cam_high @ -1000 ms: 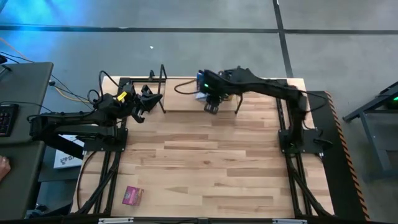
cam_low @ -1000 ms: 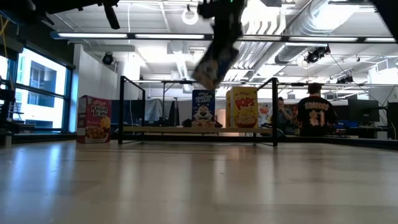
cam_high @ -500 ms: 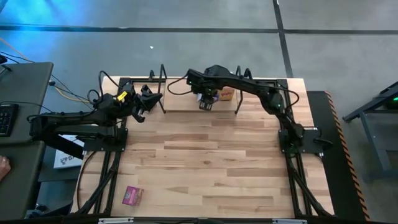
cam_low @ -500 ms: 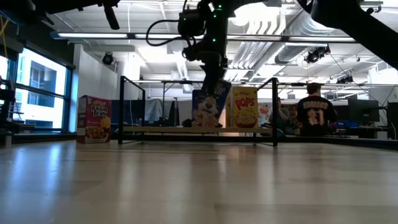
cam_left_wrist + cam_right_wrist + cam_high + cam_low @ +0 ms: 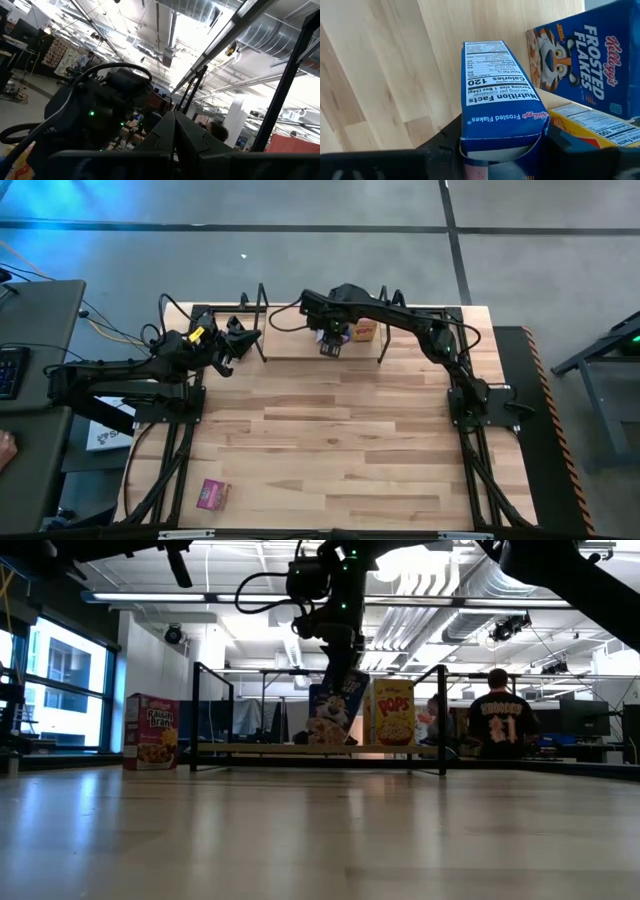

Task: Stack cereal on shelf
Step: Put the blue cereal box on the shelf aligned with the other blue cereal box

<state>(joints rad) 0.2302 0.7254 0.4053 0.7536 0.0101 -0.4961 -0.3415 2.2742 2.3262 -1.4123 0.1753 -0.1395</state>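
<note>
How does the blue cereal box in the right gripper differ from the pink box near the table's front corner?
The blue cereal box is clamped in the right gripper and tilted over the shelf; the pink box lies flat on the table, untouched. The blue one sits beside a yellow box; the pink one lies alone. Both are small cereal boxes.

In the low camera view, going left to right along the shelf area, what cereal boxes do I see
Raisin Bran box beside the shelf's end frame → blue Frosted Flakes box, tilted, held by the right gripper → yellow Corn Pops box upright on the shelf.
</note>
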